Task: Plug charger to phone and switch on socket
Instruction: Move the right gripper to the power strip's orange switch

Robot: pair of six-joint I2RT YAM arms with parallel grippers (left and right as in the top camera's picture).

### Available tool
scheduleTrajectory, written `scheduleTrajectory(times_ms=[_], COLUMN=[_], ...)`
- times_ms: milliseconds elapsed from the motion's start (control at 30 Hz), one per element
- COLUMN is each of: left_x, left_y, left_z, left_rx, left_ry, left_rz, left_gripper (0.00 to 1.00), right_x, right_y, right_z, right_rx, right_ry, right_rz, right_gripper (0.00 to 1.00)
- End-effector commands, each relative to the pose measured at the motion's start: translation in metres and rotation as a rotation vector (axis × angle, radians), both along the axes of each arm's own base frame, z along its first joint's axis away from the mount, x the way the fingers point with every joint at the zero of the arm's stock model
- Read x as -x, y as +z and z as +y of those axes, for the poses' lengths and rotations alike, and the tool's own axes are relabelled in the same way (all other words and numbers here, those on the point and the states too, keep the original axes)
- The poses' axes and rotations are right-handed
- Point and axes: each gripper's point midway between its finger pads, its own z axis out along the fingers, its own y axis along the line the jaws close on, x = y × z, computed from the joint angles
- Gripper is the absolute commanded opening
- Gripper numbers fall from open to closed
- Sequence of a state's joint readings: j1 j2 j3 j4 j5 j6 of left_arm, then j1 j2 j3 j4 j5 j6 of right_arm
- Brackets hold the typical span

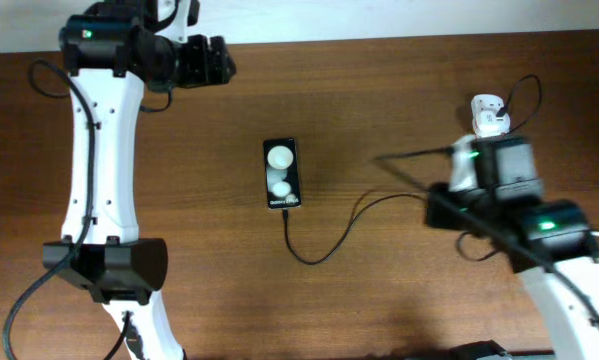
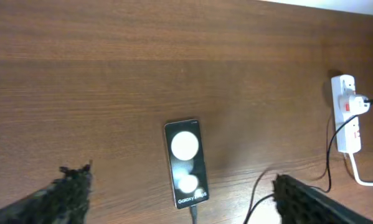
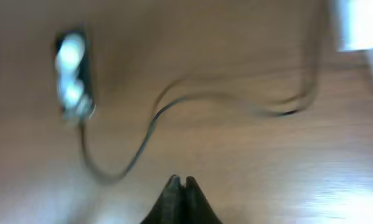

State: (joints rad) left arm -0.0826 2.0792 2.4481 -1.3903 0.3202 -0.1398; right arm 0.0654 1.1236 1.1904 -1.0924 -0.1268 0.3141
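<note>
Table: I see a dark brown wooden table (image 1: 399, 80) under both my arms.
Phone: the small flat black phone with a shiny screen (image 1: 282, 175) lies flat in the middle, between the arms, so either one can reach it.
Charger: the long thin black charger cable (image 1: 324, 250) meets the phone's bottom end, loops on the wood, then runs right to the socket. I think it is plugged in.
Socket: the short white plastic power strip with red marks (image 2: 346, 115) sits far right, with a white plug (image 2: 360, 102) in it. I cannot tell if its switch is on.
Left gripper: the left gripper (image 1: 214, 62) hangs at the back, well apart from the phone. Its fingers (image 2: 71, 190) are spread wide and hold nothing. I'd say it is parked out of the way.
Right gripper: the right gripper (image 3: 181, 190) is pinched closed on nothing, near the socket. Closed tips make a good poker for a switch.
Next: I think pressing the switch is the job left.
</note>
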Motion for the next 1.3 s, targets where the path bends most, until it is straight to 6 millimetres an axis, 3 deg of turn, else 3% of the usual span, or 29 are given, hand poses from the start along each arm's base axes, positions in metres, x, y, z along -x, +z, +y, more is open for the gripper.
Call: scheduleTrajectory(times_ms=[0, 100, 367, 467, 633, 833, 967, 1267], left_x=[0.003, 0.003, 0.003, 0.003, 0.003, 0.003, 0.003, 0.004], left_y=[0.015, 0.015, 0.015, 0.015, 0.015, 0.015, 0.015, 0.015], left_z=[0.003, 0.003, 0.003, 0.003, 0.003, 0.003, 0.003, 0.003], left_rx=[-0.002, -0.002, -0.002, -0.002, -0.002, -0.002, -0.002, -0.002], left_ry=[0.008, 0.008, 0.008, 0.008, 0.008, 0.008, 0.008, 0.008], left_rz=[-0.036, -0.036, -0.036, -0.036, -0.036, -0.036, -0.036, -0.034], left_gripper=[0.99, 0.99, 0.99, 0.99, 0.99, 0.99, 0.99, 0.99], right_x=[-0.013, -0.026, -0.076, -0.088, -0.107, -0.135, -0.150, -0.191], right_y=[0.025, 0.027, 0.016, -0.007, -0.071, -0.114, -0.136, -0.177], right_z=[-0.049, -0.094, -0.188, -0.213, -0.248, -0.269, -0.271, -0.237], right_rx=[-0.030, -0.106, -0.190, -0.209, -0.242, -0.240, -0.261, -0.270], right_ry=[-0.154, -0.293, -0.475, -0.519, -0.569, -0.565, -0.552, -0.445], right_rz=[-0.089, -0.129, -0.101, -0.046, 0.037, 0.018, 0.008, 0.000], right_gripper=[0.04, 0.04, 0.04, 0.04, 0.04, 0.04, 0.04, 0.04])
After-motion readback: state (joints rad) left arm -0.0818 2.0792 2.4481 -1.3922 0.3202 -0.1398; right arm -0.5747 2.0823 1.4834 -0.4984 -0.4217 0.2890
